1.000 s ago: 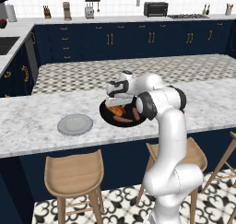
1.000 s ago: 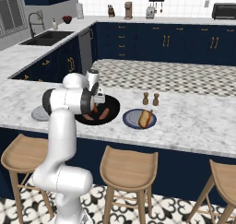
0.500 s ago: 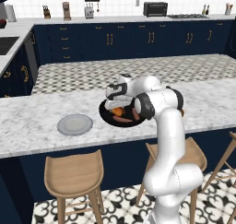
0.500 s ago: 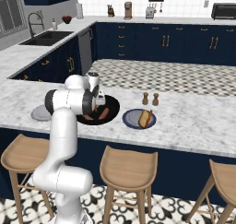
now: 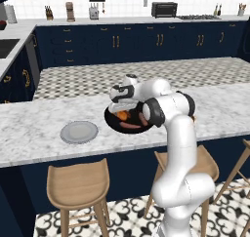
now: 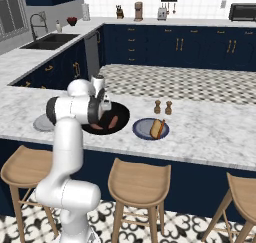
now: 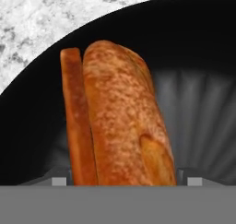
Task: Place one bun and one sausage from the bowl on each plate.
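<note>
Gripper (image 7: 120,180) straddles the bun (image 7: 124,117) in the bowl (image 7: 198,48), grip unclear, sausage (image 7: 76,121) alongside

crowded inside the black bowl (image 7: 41,126): a bun (image 7: 124,117) touching a sausage (image 7: 76,121) along one side, both right between the fingertips (image 7: 59,181). bare bowl floor beside the bun on its far side. second sausage (image 6: 113,122) lying loose nearer the darker plate (image 6: 141,130). that plate just beside the bowl, already carrying a bun and sausage (image 6: 157,128). two small shakers (image 6: 163,107) upright behind it. light grey plate (image 5: 79,132) bare, near the bowl's other side, open marble counter (image 5: 29,128) around it.
</note>
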### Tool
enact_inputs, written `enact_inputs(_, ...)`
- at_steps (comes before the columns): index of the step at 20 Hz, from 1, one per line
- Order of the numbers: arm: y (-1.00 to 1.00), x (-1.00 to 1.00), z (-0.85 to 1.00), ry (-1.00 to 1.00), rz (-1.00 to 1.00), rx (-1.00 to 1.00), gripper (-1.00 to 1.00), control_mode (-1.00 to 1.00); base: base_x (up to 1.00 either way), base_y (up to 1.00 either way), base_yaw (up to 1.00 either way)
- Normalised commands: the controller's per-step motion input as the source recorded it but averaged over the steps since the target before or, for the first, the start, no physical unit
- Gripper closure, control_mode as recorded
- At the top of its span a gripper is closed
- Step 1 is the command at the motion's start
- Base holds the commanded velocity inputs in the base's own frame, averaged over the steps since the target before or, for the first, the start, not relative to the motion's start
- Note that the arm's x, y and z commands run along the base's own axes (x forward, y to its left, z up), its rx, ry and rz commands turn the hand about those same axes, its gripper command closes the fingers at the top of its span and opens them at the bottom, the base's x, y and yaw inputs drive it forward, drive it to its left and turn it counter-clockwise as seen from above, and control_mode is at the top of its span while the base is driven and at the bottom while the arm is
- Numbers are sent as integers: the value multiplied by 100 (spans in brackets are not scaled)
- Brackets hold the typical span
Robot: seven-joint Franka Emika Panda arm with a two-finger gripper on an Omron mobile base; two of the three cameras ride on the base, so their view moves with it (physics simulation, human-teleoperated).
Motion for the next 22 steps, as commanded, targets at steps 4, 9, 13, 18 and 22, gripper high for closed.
enact_inputs(4,34,-40,82,3,0,0,100,-100,0,0,0)
enact_inputs(9,73,-97,55,2,-4,-1,100,-100,0,0,0)
enact_inputs(13,100,-72,4,4,-14,-9,100,-100,0,0,0)
enact_inputs(18,100,-36,0,3,-26,-6,100,-100,0,0,0)
enact_inputs(22,74,19,-2,8,-23,-2,100,-100,0,0,0)
